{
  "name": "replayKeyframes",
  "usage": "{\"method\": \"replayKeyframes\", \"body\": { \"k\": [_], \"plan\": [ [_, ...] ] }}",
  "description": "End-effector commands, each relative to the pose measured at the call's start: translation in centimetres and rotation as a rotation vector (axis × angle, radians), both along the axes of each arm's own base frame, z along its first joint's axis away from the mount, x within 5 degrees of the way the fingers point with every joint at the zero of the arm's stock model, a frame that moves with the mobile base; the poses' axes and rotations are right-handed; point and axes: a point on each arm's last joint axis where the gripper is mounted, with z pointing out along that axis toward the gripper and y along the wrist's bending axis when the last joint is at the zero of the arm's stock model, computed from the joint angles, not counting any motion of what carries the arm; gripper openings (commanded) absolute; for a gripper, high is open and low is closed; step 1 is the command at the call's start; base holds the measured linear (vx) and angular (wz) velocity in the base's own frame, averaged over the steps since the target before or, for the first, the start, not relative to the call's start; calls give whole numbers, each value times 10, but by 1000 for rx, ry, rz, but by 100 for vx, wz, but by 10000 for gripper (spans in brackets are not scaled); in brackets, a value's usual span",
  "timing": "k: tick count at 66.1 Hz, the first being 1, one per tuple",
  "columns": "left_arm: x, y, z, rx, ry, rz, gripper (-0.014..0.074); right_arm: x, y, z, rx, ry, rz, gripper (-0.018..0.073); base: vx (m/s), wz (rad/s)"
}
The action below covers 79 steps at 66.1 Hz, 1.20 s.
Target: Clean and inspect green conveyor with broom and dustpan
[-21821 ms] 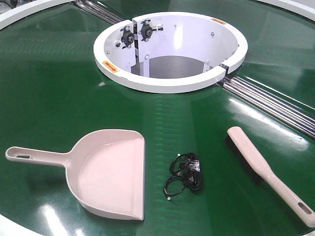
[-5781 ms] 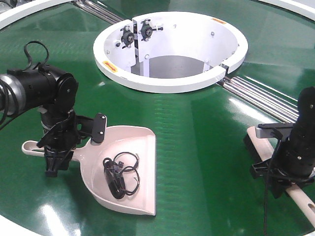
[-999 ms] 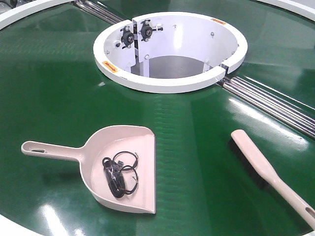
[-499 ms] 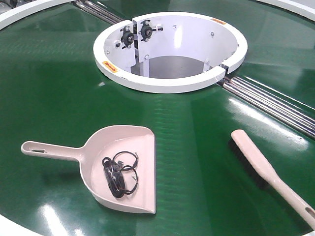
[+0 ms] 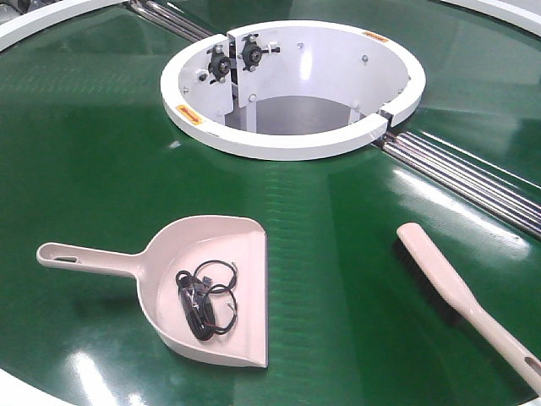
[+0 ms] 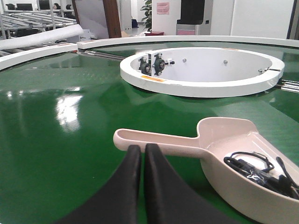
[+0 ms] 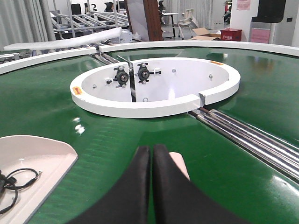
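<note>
The dustpan (image 5: 221, 254) lies on the green conveyor (image 5: 101, 152), handle to the left, with a black cable bundle (image 5: 205, 303) inside it. The broom (image 5: 461, 296) lies at the right, bristles down. Neither gripper shows in the front view. In the left wrist view my left gripper (image 6: 142, 148) is shut and empty, just short of the dustpan's handle (image 6: 159, 139). In the right wrist view my right gripper (image 7: 151, 148) is shut and empty, above the broom's head end (image 7: 180, 165), which is mostly hidden behind the fingers.
The white ring opening (image 5: 292, 148) stands at the belt's middle back. Steel roller strips (image 5: 473, 182) run from it to the right. A white rim (image 5: 17, 385) bounds the near left edge. The dustpan's mouth (image 7: 32, 154) shows left in the right wrist view.
The cable bundle, once on the belt, now lies in the dustpan, which has shifted right. Both arms have left the front view. My right gripper has risen a little.
</note>
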Motion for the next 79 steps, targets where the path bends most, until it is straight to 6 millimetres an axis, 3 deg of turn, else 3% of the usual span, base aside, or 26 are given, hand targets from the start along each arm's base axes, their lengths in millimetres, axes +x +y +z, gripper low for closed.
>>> {"method": "replayKeyframes", "body": {
  "k": [1, 50, 54, 62, 79],
  "plan": [
    [0, 0, -4, -19, -45, -1, -7, 0, -2, 15, 17, -82, -18, -10, 0, 0],
    [0, 0, -4, -19, -45, -1, -6, 0, -2, 15, 17, -82, -18, -10, 0, 0],
    [0, 0, -4, -19, -45, -1, -6, 0, -3, 14, -60, -94, -26, -10, 0, 0],
    [0, 0, -4, -19, -45, -1, -6, 4, -5, 3, -132, -94, -57, -10, 0, 0],
    [0, 0, -4, -19, -45, -1, -6, 10, -8, -35, -72, -61, -95, -10, 0, 0]
  ]
}}
